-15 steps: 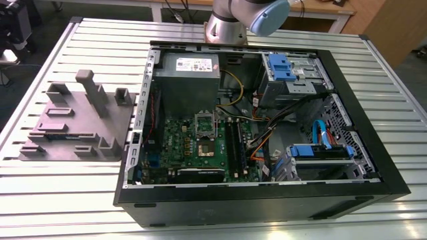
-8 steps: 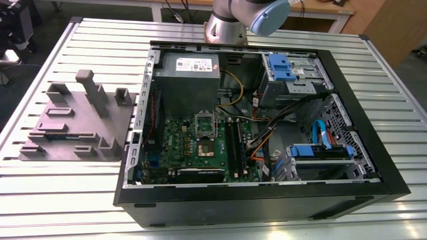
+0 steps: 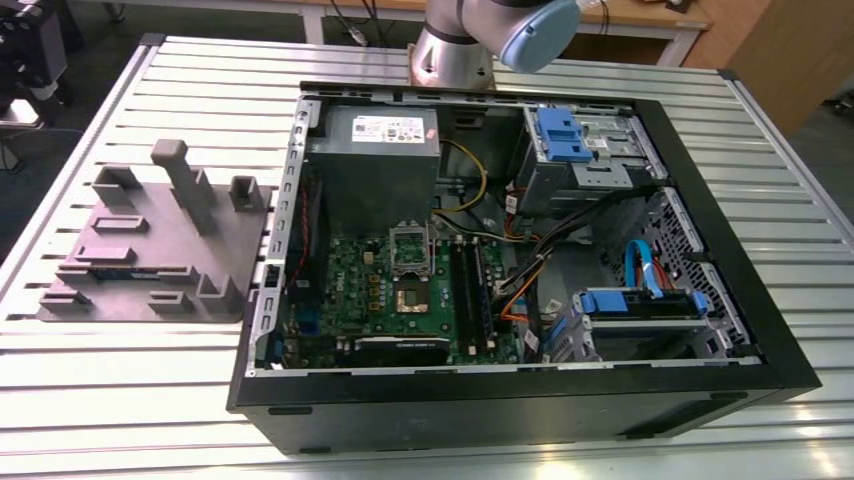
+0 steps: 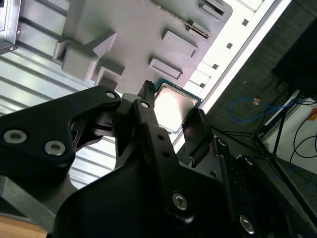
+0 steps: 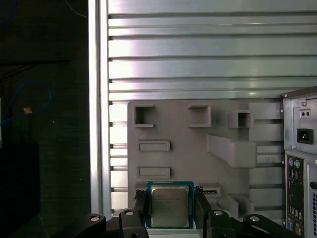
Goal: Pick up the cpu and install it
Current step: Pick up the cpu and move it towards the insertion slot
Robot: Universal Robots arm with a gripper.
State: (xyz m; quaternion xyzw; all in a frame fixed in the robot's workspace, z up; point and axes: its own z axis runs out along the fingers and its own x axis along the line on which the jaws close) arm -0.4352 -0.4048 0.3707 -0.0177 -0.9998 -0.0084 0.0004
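My gripper (image 4: 173,111) is closed on the cpu (image 5: 170,208), with one finger (image 5: 140,209) pressed to each of two opposite edges. The other two edges are free, and the silvery top faces the first wrist view. Behind the chip in both wrist views lies the grey fixture tray (image 5: 198,148) with its raised blocks and pockets. On one side the table's edge rail (image 5: 99,99) runs just beside the tray, with dark floor and a blue cable (image 5: 29,96) beyond it. On the other side the computer case (image 5: 299,158) shows its rear corner close to the tray. Past the tray, the slatted aluminium table (image 5: 208,49) is open room. In the exterior view the case lies open beside the tray, on the exterior view's right. The motherboard (image 3: 354,275) is exposed inside it, its socket (image 3: 410,298) beside the black memory slots (image 3: 467,285).
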